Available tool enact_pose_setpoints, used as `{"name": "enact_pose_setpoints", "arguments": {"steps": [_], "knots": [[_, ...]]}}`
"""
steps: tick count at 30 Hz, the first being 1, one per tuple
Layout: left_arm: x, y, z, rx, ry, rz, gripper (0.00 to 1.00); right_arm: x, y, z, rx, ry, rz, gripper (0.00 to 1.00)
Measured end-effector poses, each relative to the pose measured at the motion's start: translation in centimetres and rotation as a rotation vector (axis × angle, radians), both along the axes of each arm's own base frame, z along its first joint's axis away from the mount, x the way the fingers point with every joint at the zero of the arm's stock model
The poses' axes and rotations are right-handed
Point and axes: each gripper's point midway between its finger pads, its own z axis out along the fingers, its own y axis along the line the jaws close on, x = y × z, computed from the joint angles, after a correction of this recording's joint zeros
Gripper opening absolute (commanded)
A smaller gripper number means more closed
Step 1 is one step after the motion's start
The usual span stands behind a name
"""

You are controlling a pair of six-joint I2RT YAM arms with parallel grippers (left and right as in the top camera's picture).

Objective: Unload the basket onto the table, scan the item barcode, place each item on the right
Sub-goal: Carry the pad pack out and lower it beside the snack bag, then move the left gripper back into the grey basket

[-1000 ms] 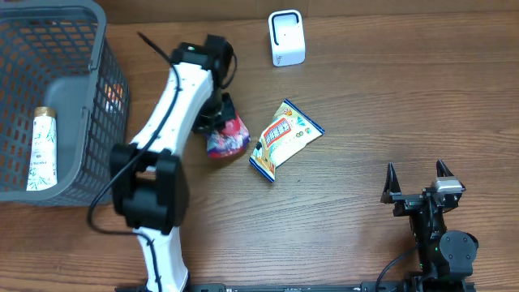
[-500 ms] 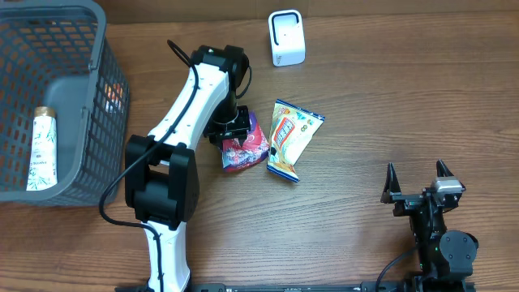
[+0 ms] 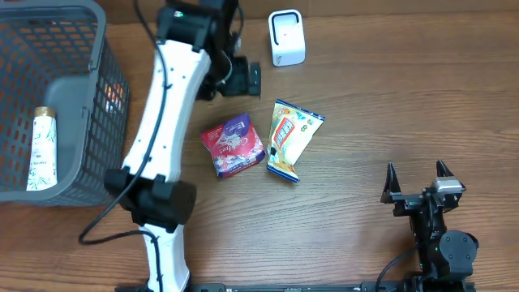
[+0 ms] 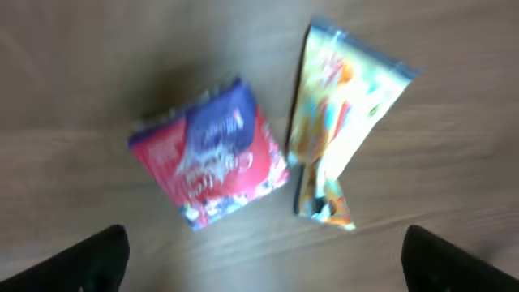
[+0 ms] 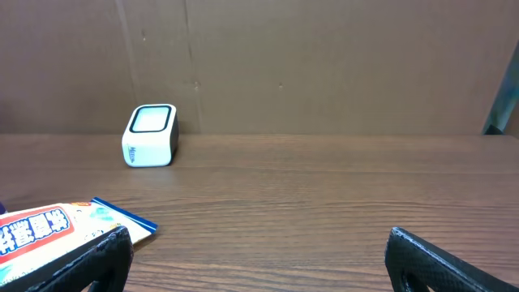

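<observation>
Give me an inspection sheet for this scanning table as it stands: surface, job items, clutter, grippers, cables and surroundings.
Surface: brown wooden table, no spills seen.
Job's things: red and purple snack packet and yellow snack packet lie flat side by side at centre; small white box scanner stands at the far edge.
Clutter: grey plastic mesh basket at left, white tube with gold cap lying inside.
Grippers: left gripper raised near the packets, fingers open, empty; right gripper apart from everything, fingers open, empty.
Cables: black cable loops beside the left arm.
Surroundings: brown cardboard wall behind the table.
</observation>
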Motion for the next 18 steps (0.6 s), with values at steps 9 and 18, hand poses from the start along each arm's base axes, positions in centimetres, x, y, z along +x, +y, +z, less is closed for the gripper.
{"name": "enact_pose_setpoints", "arguments": {"steps": [9,18], "knots": [[-2.8,14.2,14.6,0.076,-0.441,0.339,1.0,0.0,0.0,0.0,0.0,0.0,0.0,1.0],[-11.2,33.5,19.0,0.191,-0.582,1.116,1.0,0.0,0.0,0.0,0.0,0.0,0.0,1.0]]}}
